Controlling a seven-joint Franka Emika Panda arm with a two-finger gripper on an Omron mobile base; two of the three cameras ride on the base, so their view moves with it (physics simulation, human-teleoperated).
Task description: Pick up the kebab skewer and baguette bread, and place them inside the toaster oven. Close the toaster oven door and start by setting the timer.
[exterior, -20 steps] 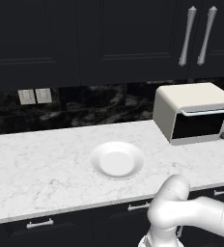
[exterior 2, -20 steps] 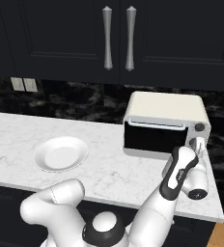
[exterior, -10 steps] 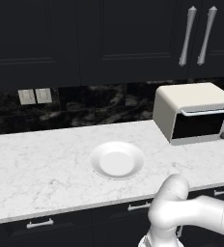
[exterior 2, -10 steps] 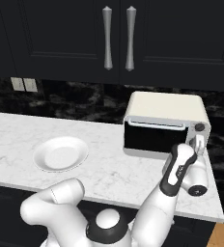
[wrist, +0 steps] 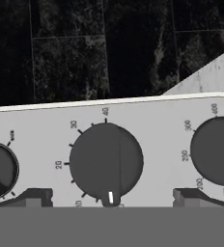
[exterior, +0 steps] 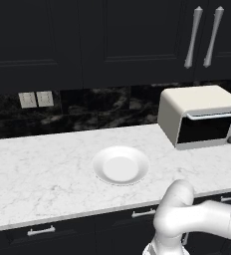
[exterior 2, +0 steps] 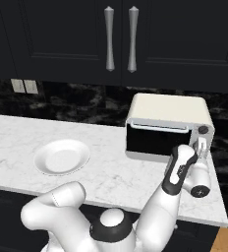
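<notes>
At the toaster oven [exterior 2: 167,125] right panel, your gripper [wrist: 111,198] stands wide, straddling the middle knob [wrist: 105,161]; door [exterior 2: 155,141] closed.

Toaster oven [exterior: 197,117] w/ door [exterior: 205,128] shut (plate [exterior: 120,165] bare).

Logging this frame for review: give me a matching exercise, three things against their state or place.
Things:
1. toaster oven door
2. plate
3. gripper

States:
A. open, facing the middle knob
B. shut
C. bare, left of the toaster oven on the counter

Pairs: 1-B, 2-C, 3-A
</notes>
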